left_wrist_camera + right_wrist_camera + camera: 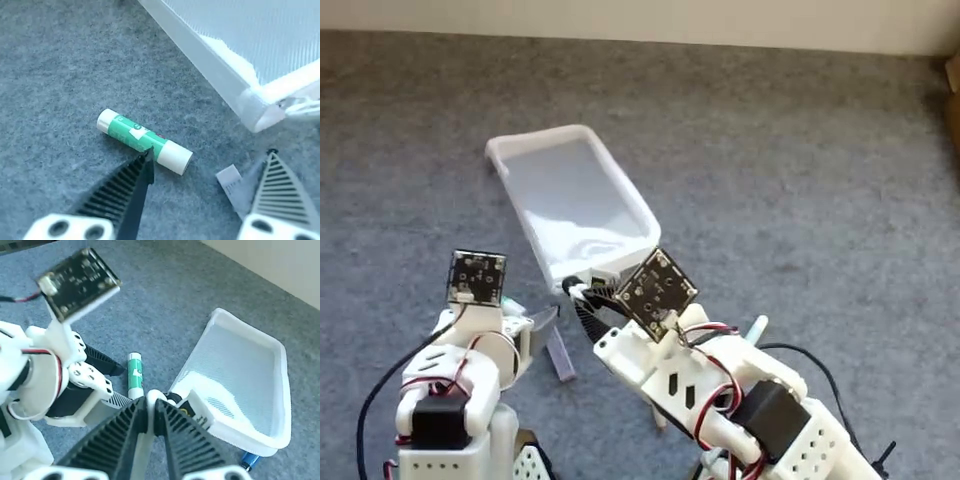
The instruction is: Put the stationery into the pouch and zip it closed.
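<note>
The right end effector (151, 404) is pinched shut on a corner of the white mesh zip pouch (240, 365), which lies on the grey felt worktop (800, 150). The left end effector (210, 156) is spread wide. One of its fingertips hovers just above the green-and-white glue stick (144, 141), which lies near the pouch's edge.

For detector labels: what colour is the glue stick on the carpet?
The glue stick is green with white ends; it shows best in the left wrist view.

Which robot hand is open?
The left hand, spread wide beside the green glue stick. The right hand is pinched shut on a corner of the pouch.
</note>
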Motion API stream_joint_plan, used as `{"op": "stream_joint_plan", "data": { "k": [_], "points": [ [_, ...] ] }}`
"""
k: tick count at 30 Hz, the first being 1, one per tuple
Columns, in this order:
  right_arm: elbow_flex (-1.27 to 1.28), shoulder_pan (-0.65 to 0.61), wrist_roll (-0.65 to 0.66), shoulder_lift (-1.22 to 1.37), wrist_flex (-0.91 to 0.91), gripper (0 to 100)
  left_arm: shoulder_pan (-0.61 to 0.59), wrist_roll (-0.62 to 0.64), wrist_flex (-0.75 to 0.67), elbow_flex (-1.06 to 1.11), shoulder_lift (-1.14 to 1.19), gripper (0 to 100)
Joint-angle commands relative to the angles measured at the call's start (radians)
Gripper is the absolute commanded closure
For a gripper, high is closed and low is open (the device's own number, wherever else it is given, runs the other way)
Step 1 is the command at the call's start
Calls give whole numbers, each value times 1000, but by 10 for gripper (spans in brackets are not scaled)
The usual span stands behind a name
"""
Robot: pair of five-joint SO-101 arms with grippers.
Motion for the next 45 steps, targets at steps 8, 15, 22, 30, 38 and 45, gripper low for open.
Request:
{"op": "stream_joint_plan", "data": {
  "k": [8,15,22,30,38,45],
  "points": [
    [-90,-15,12,-18,-13,993,-7,51,5,-139,-13,681],
    [-94,-15,12,-18,-13,993,33,51,-94,-27,-12,681],
    [-93,-50,8,-19,-10,993,38,48,-109,-1,-12,681],
    [-90,-79,11,-24,-7,993,71,44,-227,93,-10,684],
    [-88,-76,11,-25,-7,993,71,44,-255,107,-10,780],
    [-96,-73,11,-25,42,993,73,44,-256,102,-10,876]
  ]
}}
